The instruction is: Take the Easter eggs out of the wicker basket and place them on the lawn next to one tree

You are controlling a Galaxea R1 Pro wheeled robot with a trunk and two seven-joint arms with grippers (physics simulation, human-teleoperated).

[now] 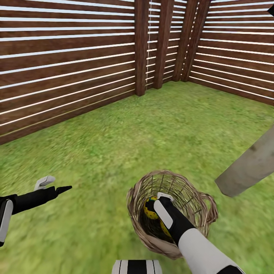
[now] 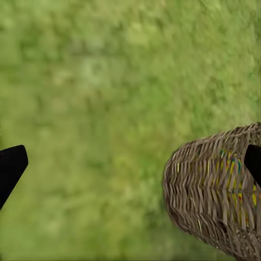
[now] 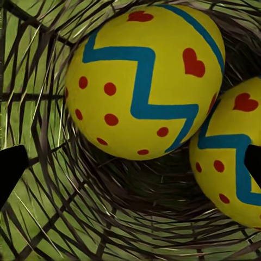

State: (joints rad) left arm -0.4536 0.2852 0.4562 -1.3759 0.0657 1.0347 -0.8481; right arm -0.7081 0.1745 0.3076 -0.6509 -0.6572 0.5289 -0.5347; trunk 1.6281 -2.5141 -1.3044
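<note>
Wicker: brown open weave, the wicker basket (image 1: 172,213) sits on the lawn (image 1: 114,144) near me, just right of centre, so I can reach down into it.
Right gripper (image 3: 130,163): I have it lowered inside the basket mouth; its dark fingertips stand wide apart at the two edges of the wrist view, clamped on nothing yet.
Eggs: two yellow Easter eggs show in the right wrist view, one large egg (image 3: 144,81) with a blue zigzag, red dots and hearts, and a second egg (image 3: 231,152) touching it. I cannot tell whether a third lies hidden.
Left gripper (image 1: 53,185): held low over bare grass to the left, well apart from the basket, fingers spread and empty, out of the way.
Tree: a grey-beige trunk (image 1: 249,165) leans in at the right, near the basket, my likely drop spot.
Fence (image 1: 68,61): brown slats close the far side.
Step, as I judge: lining up on the first egg.
</note>
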